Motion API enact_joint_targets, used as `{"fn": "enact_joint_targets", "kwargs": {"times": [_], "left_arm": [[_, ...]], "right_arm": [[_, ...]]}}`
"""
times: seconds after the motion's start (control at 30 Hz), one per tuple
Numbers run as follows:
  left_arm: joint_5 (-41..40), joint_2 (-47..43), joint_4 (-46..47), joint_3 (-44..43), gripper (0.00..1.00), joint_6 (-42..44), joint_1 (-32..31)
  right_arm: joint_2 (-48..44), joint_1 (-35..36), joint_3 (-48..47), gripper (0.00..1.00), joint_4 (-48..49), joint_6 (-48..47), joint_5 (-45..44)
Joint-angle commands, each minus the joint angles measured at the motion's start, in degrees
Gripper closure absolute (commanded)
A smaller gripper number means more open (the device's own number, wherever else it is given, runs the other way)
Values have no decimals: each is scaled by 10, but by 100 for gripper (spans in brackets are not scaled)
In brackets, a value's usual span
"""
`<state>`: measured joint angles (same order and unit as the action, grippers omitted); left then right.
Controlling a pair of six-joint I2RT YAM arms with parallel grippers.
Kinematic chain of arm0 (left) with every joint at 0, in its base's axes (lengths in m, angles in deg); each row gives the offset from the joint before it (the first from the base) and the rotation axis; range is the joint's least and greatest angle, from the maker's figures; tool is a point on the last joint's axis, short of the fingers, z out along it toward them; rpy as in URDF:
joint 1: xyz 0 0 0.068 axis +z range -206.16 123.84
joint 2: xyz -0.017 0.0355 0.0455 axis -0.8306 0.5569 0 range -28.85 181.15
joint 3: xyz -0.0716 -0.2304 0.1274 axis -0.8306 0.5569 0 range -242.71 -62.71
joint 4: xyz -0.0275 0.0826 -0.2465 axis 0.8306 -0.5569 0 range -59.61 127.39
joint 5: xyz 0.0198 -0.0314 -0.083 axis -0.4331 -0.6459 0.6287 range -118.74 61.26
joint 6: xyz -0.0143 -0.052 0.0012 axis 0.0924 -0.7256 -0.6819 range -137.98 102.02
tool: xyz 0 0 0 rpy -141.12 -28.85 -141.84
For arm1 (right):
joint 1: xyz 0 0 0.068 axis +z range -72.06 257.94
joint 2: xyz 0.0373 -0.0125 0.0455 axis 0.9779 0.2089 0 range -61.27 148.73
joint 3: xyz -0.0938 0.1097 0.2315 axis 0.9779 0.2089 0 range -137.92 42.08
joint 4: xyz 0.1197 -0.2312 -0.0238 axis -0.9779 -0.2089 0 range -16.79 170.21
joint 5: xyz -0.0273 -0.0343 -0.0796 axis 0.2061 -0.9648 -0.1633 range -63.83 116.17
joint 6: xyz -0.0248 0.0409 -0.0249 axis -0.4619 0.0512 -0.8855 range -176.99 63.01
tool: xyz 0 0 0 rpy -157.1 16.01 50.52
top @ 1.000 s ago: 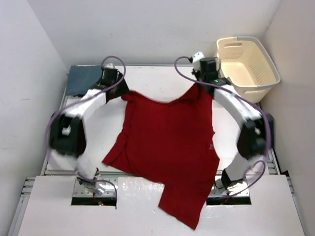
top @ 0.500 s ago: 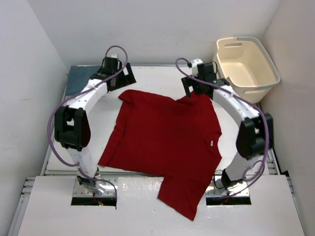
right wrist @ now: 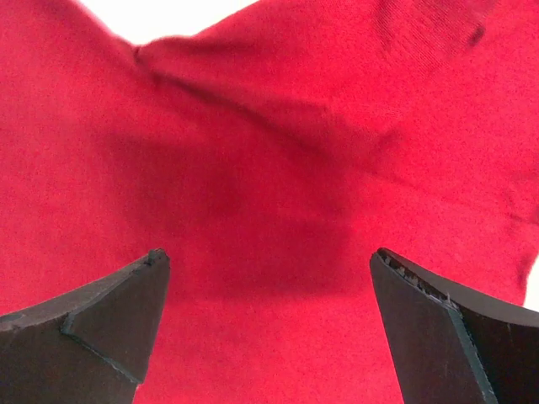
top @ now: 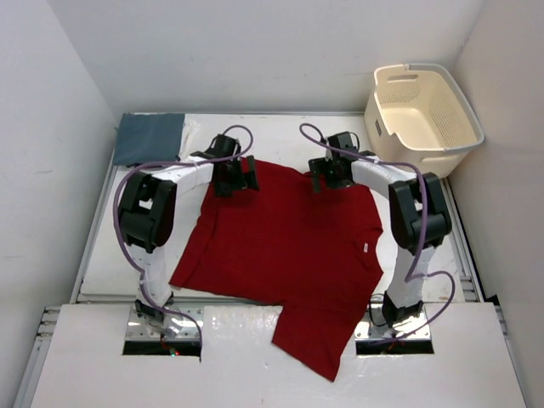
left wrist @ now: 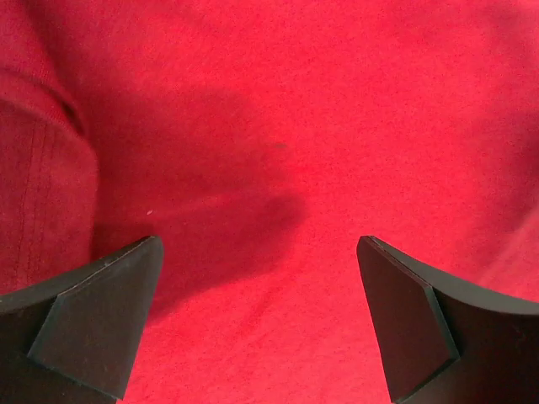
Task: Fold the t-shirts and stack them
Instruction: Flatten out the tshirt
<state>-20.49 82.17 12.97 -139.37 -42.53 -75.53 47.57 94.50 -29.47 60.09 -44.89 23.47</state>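
A bright red t-shirt (top: 285, 242) lies spread flat on the white table (top: 399, 246), its near end draped over the front edge. A dusty blue-grey t-shirt (top: 150, 138) lies folded at the far left corner. My left gripper (top: 240, 177) hovers over the red shirt's far left part, open, with only red cloth (left wrist: 278, 126) below its fingers (left wrist: 101, 311). My right gripper (top: 327, 176) hovers over the far right part, open too, and the red cloth (right wrist: 269, 151) beneath it shows a fold near the collar. Neither gripper (left wrist: 258, 252) (right wrist: 268, 257) holds anything.
A cream perforated laundry basket (top: 425, 106) stands at the far right corner. White walls close in the table on three sides. Both arms arch over the shirt's side edges, with purple cables looping above them.
Both grippers have let go of the red shirt's far edge and opened. The shirt has dropped flat. Both arms have swung inward over its far part.
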Motion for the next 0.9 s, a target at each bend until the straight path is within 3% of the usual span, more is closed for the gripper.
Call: {"fn": "enact_joint_targets", "kwargs": {"times": [0.0, 0.4, 0.57, 0.7, 0.8, 0.87], "left_arm": [[-8, 1, 21, 14, 0, -9, 6], [-40, -1, 6, 36, 0, -8, 7], [-40, -1, 4, 40, 0, 0, 8], [-38, 3, 3, 38, 0, -1, 9], [-39, 1, 5, 38, 0, -4, 11], [-41, -2, -5, 35, 0, -4, 12]], "right_arm": [[29, 1, -46, 1, 51, 42, 9], [165, 1, -175, 1, 76, 95, 46], [210, 0, -235, 1, 187, 133, 50], [300, 0, -369, 1, 242, 144, 44], [373, -1, -542, 1, 201, 122, 38], [372, -2, -560, 1, 171, 113, 45]]}}
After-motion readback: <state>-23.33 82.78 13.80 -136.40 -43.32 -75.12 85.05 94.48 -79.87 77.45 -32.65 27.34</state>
